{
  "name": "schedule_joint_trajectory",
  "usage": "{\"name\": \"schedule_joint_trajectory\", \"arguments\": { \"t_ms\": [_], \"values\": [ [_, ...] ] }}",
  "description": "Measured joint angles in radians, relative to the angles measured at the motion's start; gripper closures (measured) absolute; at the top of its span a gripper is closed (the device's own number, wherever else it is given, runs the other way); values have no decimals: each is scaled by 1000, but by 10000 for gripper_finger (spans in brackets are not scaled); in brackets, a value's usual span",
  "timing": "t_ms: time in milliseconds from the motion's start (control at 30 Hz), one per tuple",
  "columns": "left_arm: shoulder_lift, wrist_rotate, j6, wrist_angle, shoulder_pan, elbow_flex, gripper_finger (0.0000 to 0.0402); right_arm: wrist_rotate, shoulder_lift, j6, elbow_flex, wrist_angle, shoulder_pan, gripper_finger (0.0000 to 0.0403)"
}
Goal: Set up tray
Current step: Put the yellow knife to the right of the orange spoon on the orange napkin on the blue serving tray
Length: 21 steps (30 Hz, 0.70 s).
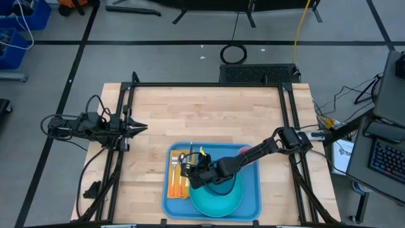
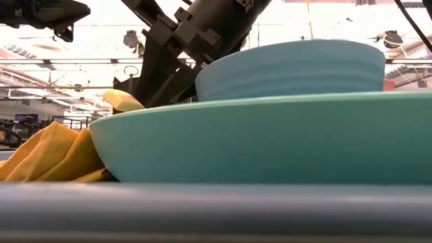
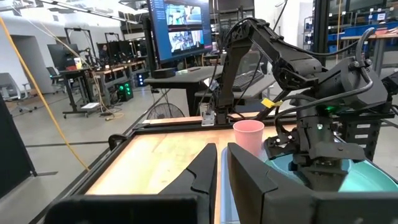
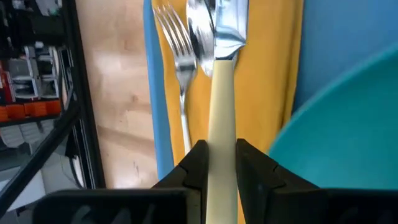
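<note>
1. From above, the blue tray sits at the near edge of the wooden table, about the middle of that edge. A yellow napkin lies along the tray's left side. A fork and a spoon rest on the napkin. A round turquoise plate fills the near middle of the tray. A bit of a pink cup shows by the tray's far edge. The right gripper reaches across the tray and sits over the napkin. The left gripper waits at the table's left edge, its two fingers pressed narrow with nothing in them.

2. From the table level, the tray's rim runs along the front. The plate sits on it, with a light blue bowl on the plate. The napkin is bunched up at the plate's side.

3. From the left wrist, the left gripper shows its fingers close together and holding nothing. The pink cup stands upright on the tray, behind the plate.

4. From the right wrist, the right gripper holds the cream handle of a knife tight between its fingers. The knife is above the napkin, just beside the spoon and the fork.
</note>
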Motion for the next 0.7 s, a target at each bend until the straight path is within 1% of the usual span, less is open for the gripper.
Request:
{"name": "schedule_joint_trajectory", "arguments": {
  "t_ms": [100, 267, 400, 533, 700],
  "values": [
    [0, 0, -2, 0, 0, 0, 357, -6, 0, 2, 0, 10, 11, 359],
    [0, 0, -2, 0, 0, 0, 357, 16, -8, -6, -1, 45, 19, 359],
    [0, 0, 0, 0, 0, 0, 357, 19, -16, -7, -1, 100, 19, 359],
    [0, 0, 0, 0, 0, 0, 357, -10, -16, -4, -1, 147, 18, 359],
    [0, 0, 0, 0, 0, 0, 357, 24, -17, -5, -1, 124, 19, 359]
  ]
}}
